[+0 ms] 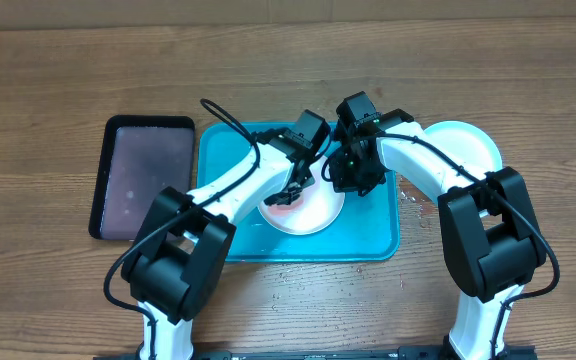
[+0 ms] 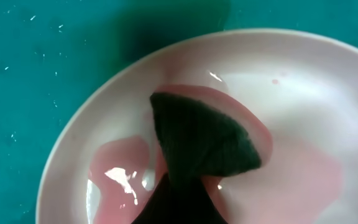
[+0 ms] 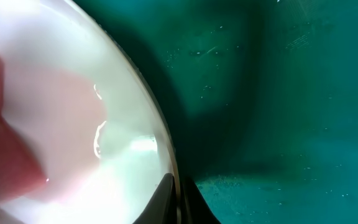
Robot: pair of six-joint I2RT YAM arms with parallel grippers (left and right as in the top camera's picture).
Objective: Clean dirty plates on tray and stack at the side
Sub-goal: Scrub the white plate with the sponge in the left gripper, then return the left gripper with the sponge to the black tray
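A white plate (image 1: 315,212) lies on the turquoise tray (image 1: 230,232), with thin pink liquid spread over its middle (image 2: 120,168). My left gripper (image 1: 291,190) is shut on a dark green sponge (image 2: 201,137) that presses flat on the wet plate (image 2: 303,93); the sponge hides the fingertips. My right gripper (image 1: 347,180) is shut on the plate's right rim (image 3: 166,155), one finger (image 3: 160,202) inside the rim and the other over the tray (image 3: 278,93). A second pale plate (image 1: 468,146) rests on the table to the right of the tray, partly under my right arm.
A narrow black tray (image 1: 143,175) lies on the wooden table left of the turquoise tray. Both arms reach in over the tray from either side. Water droplets speckle the tray floor (image 2: 36,68).
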